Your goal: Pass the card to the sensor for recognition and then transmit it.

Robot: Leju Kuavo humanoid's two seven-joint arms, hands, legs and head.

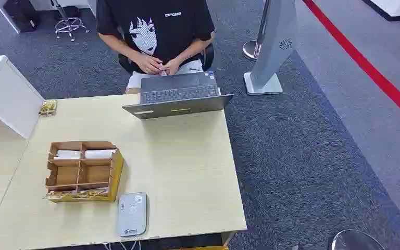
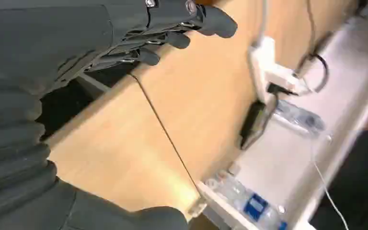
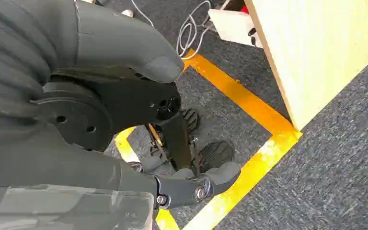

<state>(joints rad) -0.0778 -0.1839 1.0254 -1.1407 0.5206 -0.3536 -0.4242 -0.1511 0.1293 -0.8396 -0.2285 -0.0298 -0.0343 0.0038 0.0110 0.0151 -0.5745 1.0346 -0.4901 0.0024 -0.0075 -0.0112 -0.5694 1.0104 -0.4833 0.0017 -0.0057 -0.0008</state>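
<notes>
Right now, on my head view, the pale wooden worktop (image 1: 187,172) carries, starting at its left, a cardboard organiser (image 1: 83,171) split into compartments. White cards (image 1: 86,154) lie in its two far compartments, and a strip of printed cards (image 1: 78,194) lies along its near edge. Just beside the organiser, toward the near edge of the worktop, sits the flat grey sensor (image 1: 132,214), apart from the cards. At the far left corner lies a small yellowish packet (image 1: 47,108). Further right, at the far edge, an open grey laptop (image 1: 178,95) faces a seated person (image 1: 156,31) in a black printed shirt whose hands meet just behind it. Right of the worktop I see blue-grey carpet, a white stand (image 1: 273,47) and a red floor line (image 1: 364,65).

My left wrist feed shows the left robot hand (image 2: 139,33) released, fingers stretched out, grasping nothing, beside a wooden panel with cables and plastic bottles (image 2: 249,203) nearby. My right wrist feed shows the right robot hand (image 3: 139,143) likewise released, fingers apart, grasping nothing, above carpet marked with yellow tape (image 3: 249,139).
</notes>
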